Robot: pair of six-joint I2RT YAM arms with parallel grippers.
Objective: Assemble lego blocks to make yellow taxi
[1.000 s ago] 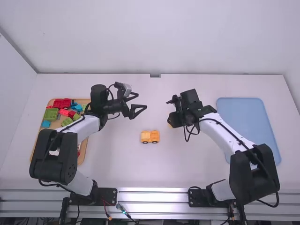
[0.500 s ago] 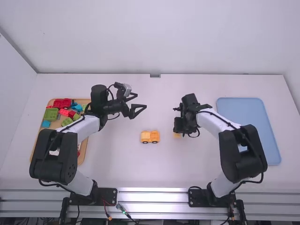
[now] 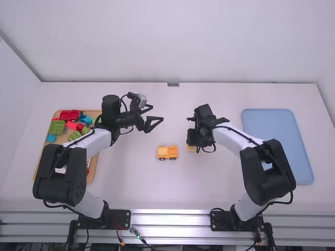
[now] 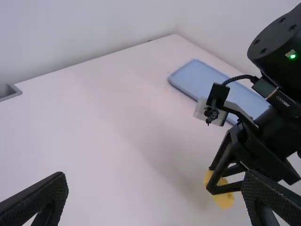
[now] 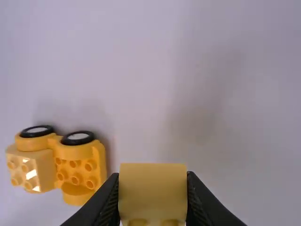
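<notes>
Yellow block [image 5: 153, 195] pinched by the right end effector [image 5: 153, 181], and the step looks to be seating it on the half-built taxi [image 3: 167, 152]. Carry it over at a safe height, line it up with the taxi's lower studs [image 5: 75, 179], beside the paler raised part [image 5: 35, 172], and turn the wrist until the edges run parallel. Lower it level and press straight down, since a slanted push could roll the taxi on its wheels [image 5: 78, 137] or tip it; let go only once the block sits flush. The left end effector [image 3: 158, 112], empty with its fingers spread, could brace the taxi. The taxi stands on the table [image 3: 172, 188], near the right end effector and to its left in the high view, with the held block beside it rather than over it
</notes>
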